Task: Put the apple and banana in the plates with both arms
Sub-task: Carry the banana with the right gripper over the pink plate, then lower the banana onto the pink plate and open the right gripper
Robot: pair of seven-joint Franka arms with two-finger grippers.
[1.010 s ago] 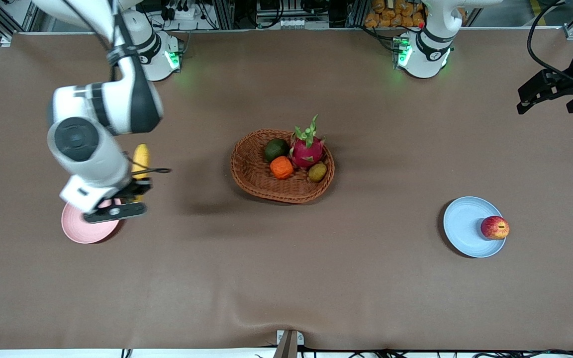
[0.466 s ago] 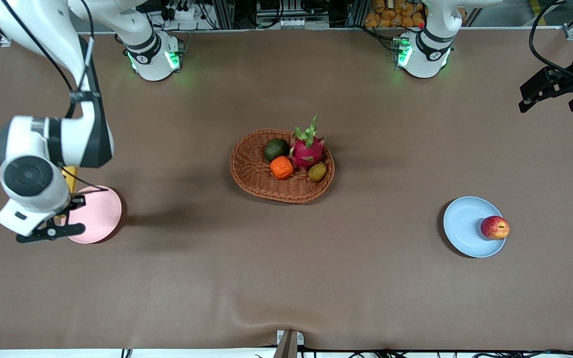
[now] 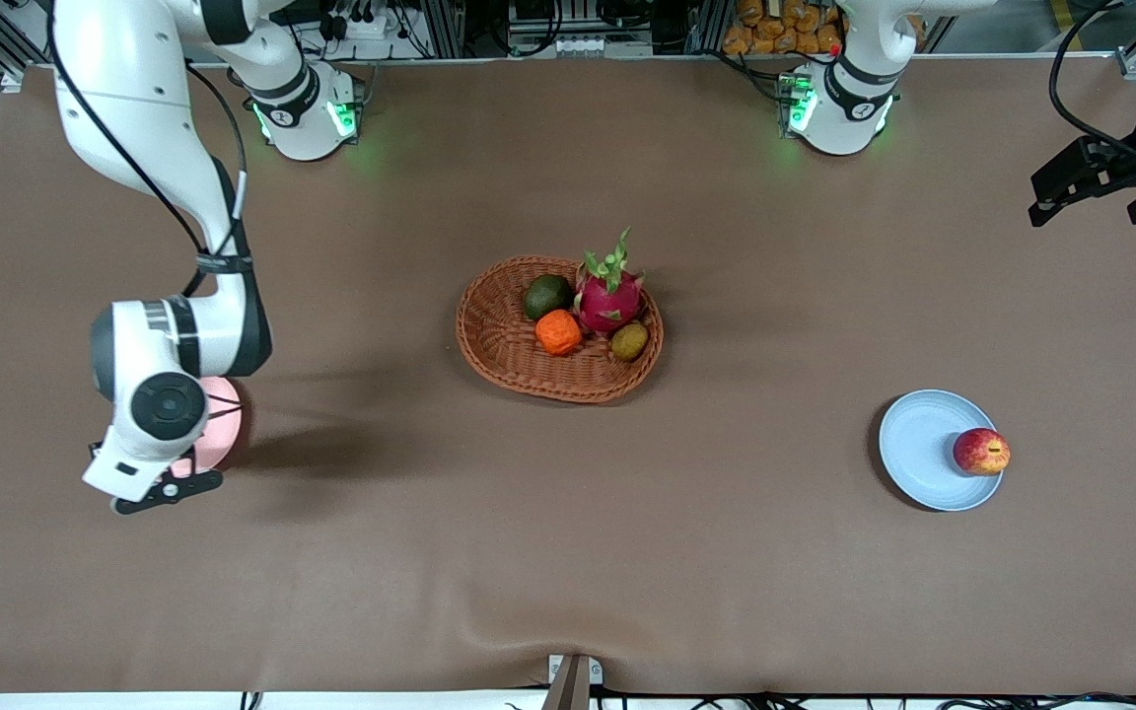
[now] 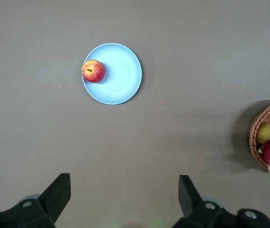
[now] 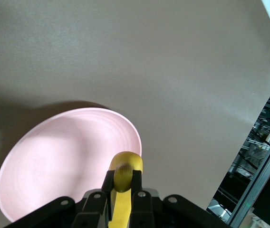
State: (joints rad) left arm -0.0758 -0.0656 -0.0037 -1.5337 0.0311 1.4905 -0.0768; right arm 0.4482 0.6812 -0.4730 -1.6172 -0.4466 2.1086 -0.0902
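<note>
Wicker basket (image 3: 559, 328) sits mid-table holding a dragon fruit (image 3: 608, 295), an orange fruit (image 3: 558, 332), a dark green fruit (image 3: 548, 295) and a brownish one (image 3: 630, 341); nothing stands between it and either plate. At about four o'clock from the basket, toward the left arm's end, the pale blue plate (image 3: 928, 451) carries the apple (image 3: 981, 452), red with yellowish patches, at its rim. The left gripper (image 4: 124, 202) waits high over the table's end, jaws wide and empty. At eight o'clock from the basket, the right gripper (image 5: 122, 186) hangs over the pink plate (image 5: 63, 156), jaws narrow, clamping the yellow banana (image 5: 123, 183), whose blunt end points at the plate's edge. The right arm hides most of that plate.
</note>
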